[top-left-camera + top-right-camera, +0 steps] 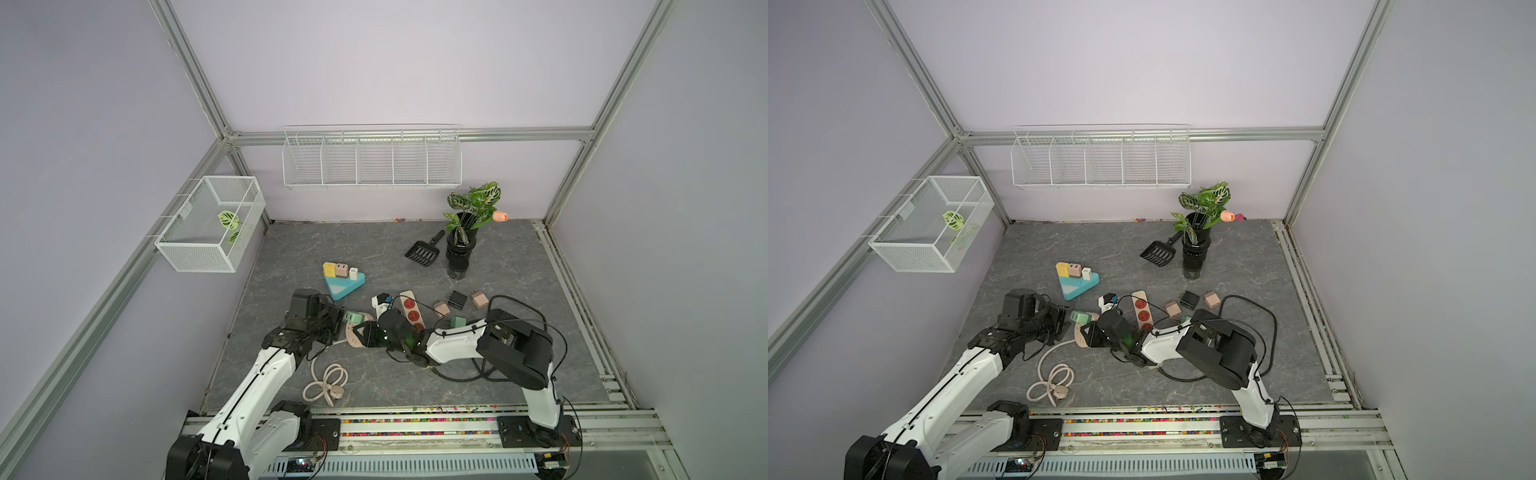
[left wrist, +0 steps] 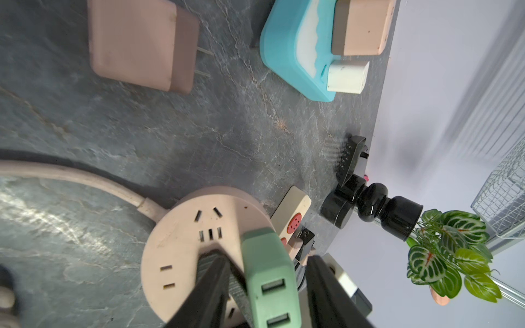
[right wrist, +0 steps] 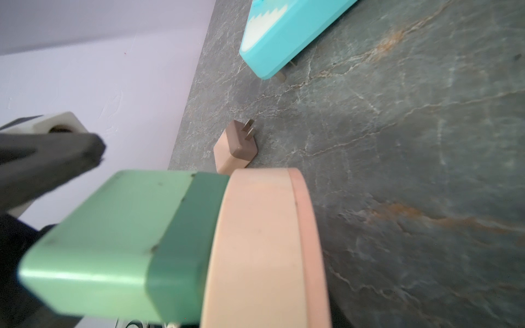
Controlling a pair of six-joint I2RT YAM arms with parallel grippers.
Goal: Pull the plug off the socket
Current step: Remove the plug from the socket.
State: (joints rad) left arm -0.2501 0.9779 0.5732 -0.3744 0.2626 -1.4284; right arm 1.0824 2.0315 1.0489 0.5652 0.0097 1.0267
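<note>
A mint-green plug (image 1: 354,318) (image 1: 1080,318) (image 2: 270,272) (image 3: 113,241) is seated in a round pink socket (image 1: 352,336) (image 1: 1079,337) (image 2: 181,247) (image 3: 264,241). My left gripper (image 1: 347,319) (image 2: 264,257) straddles the plug. Neither pad lies against the plug's side. A narrow gap shows between the plug and each finger (image 2: 326,284). My right gripper (image 1: 368,332) (image 1: 1094,334) comes in from the right and is shut on the round socket's rim. Its own fingers are hidden in the right wrist view, where the socket fills the foreground edge-on.
The socket's pale cord (image 1: 326,380) coils toward the front. A teal triangular socket block (image 1: 343,282) carrying three plugs lies behind. A red-and-white power strip (image 1: 411,311), loose plugs (image 1: 457,299), a black scoop (image 1: 422,249) and a black vase (image 1: 459,253) stand to the right.
</note>
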